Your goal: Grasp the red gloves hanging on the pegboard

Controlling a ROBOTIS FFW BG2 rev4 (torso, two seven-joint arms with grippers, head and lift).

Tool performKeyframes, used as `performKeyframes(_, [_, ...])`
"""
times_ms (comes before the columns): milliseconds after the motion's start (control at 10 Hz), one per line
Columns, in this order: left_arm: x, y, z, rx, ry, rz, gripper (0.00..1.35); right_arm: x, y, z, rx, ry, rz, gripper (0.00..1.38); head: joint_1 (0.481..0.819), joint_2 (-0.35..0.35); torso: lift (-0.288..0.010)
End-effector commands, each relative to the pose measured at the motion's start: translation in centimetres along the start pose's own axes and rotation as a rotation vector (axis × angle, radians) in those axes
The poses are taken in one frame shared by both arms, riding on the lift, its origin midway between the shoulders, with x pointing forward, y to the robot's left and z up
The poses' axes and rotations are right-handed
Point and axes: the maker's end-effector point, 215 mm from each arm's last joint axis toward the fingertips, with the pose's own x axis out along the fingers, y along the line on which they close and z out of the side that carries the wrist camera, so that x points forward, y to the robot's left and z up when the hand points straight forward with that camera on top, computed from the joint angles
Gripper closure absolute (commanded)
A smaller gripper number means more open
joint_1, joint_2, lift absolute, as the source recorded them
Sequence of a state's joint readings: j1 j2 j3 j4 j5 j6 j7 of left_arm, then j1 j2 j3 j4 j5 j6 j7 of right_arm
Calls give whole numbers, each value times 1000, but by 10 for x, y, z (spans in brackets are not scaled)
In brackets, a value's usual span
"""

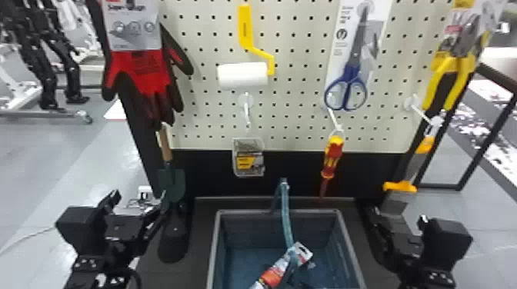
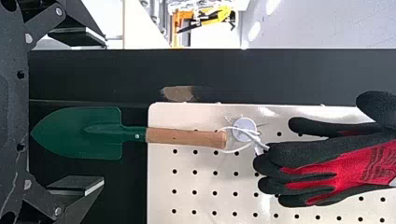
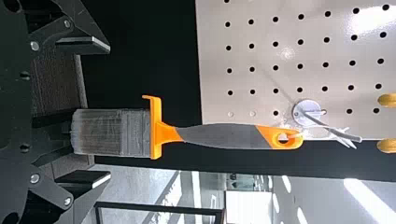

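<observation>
The red gloves [image 1: 144, 80] hang at the top left corner of the pegboard [image 1: 292, 96], spilling past its left edge, with open floor [image 1: 57, 153] beyond. My left end effector [image 2: 102, 112] sits low beneath them, fingers [image 2: 70, 186] apart, and its wrist view catches a green trowel [image 2: 79, 133] hooked just under the gloves' black tips. My right end effector [image 3: 108, 112], also spread wide, faces the orange brush [image 3: 140, 133] at the board's right edge.

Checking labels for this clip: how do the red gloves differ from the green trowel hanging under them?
The red gloves are soft, red and black, with a printed card on top; the green trowel is rigid, with a wooden handle and no card. The gloves hang higher, against the pegboard; the trowel's blade hangs below it, against the black panel. Both hang at its left edge.
</observation>
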State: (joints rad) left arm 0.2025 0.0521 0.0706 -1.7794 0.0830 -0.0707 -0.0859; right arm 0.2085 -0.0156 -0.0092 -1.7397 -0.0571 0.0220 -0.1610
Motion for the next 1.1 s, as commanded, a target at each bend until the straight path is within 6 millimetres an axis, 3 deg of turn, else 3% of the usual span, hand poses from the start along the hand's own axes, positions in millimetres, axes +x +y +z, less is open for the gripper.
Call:
performKeyframes(0, [0,0,0,-1,-1,0,236,0,0,0,0,0,0,323,549,0,-100])
performKeyframes(1000, [1,-3,8,-3,-24,-6,236,0,0,-1,3,0,0,321,549,0,-100])
